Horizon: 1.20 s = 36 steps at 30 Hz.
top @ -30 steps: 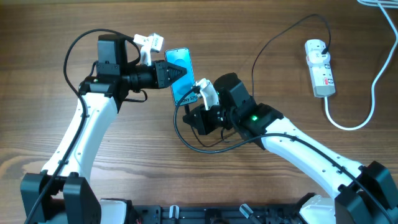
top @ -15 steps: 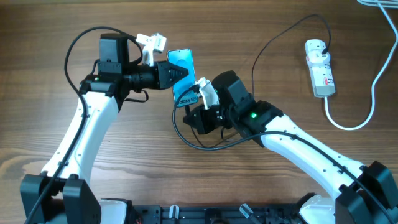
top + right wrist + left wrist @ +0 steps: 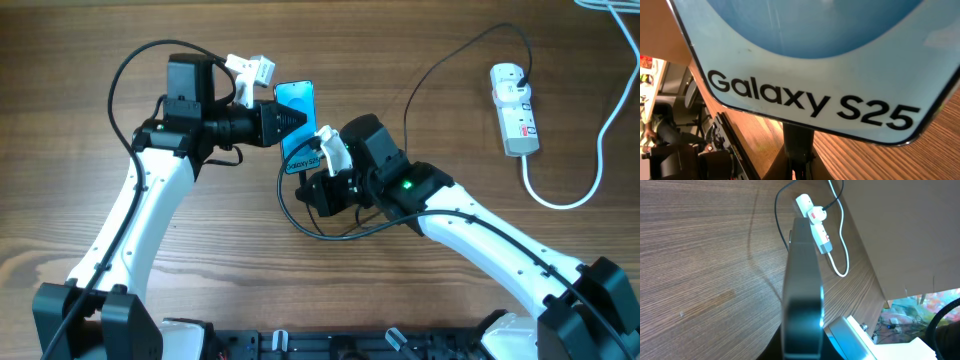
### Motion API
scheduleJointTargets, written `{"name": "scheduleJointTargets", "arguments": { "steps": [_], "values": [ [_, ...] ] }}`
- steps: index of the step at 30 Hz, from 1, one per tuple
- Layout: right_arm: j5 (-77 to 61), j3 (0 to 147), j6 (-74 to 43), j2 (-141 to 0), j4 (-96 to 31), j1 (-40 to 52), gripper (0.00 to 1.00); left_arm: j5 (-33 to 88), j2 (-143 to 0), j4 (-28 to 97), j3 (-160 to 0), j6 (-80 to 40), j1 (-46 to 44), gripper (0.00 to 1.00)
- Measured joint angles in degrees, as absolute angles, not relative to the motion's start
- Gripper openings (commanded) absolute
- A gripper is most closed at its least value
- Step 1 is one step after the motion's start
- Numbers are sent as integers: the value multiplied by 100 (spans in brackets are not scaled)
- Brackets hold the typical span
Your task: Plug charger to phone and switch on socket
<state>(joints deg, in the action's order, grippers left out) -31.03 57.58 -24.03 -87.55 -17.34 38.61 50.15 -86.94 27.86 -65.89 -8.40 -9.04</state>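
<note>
The phone (image 3: 298, 108) has a lit turquoise screen and is held off the table, tilted, by my left gripper (image 3: 284, 116), which is shut on its side. The left wrist view shows it edge-on (image 3: 802, 290). In the right wrist view its screen (image 3: 810, 45) fills the upper part of the frame and reads "Galaxy S25". My right gripper (image 3: 306, 168) is shut on the charger's black plug (image 3: 799, 145), whose tip meets the phone's lower edge. I cannot tell whether it is seated. The thin black cable (image 3: 415, 90) runs to the white socket (image 3: 514, 110) at the far right.
The black cable (image 3: 300, 222) loops on the table under my right arm. A thick white cord (image 3: 590, 160) curls from the socket toward the table's right edge. The socket (image 3: 815, 217) and its cord also show in the left wrist view. The table is wood-grained.
My left gripper has shifted the phone slightly right and toward me. The right gripper has stayed at the phone's lower end.
</note>
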Motion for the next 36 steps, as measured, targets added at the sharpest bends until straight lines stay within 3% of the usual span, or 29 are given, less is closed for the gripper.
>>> {"name": "scheduleJointTargets", "arguments": {
  "steps": [6, 10, 14, 17, 24, 26, 29, 36],
  "values": [
    [-3098, 5835, -2405, -8757, -1872, 3861, 5, 5015, -8676, 2781, -6580, -838, -906, 4],
    [-2877, 6036, -2440, -8757, -2272, 3846, 17, 5065, -8659, 2370, -6482, -1022, -932, 4],
    [-2692, 6396, -2475, -8750, -2668, 3732, 39, 5085, -8663, 1975, -6302, -1544, -1013, 4],
    [-2663, 6573, -2447, -8663, -3055, 3684, 43, 4998, -8670, 1588, -6206, -2016, -1103, 4],
    [-1822, 6770, -2421, -6960, -4908, 3616, 51, 4779, -8711, 1457, -6075, -2394, -1275, 4],
    [-1374, 6781, -2421, -6368, -5349, 3616, 61, 4762, -8713, 1455, -6069, -2418, -1288, 4],
    [-368, 6810, -2648, -5572, -6088, 3616, 65, 4733, -8831, 1428, -6069, -2410, -1638, 4],
    [456, 6816, -3194, -5168, -6410, 3618, 72, 5483, -10975, -812, -6018, -3341, -2209, 4]
  ]
}}
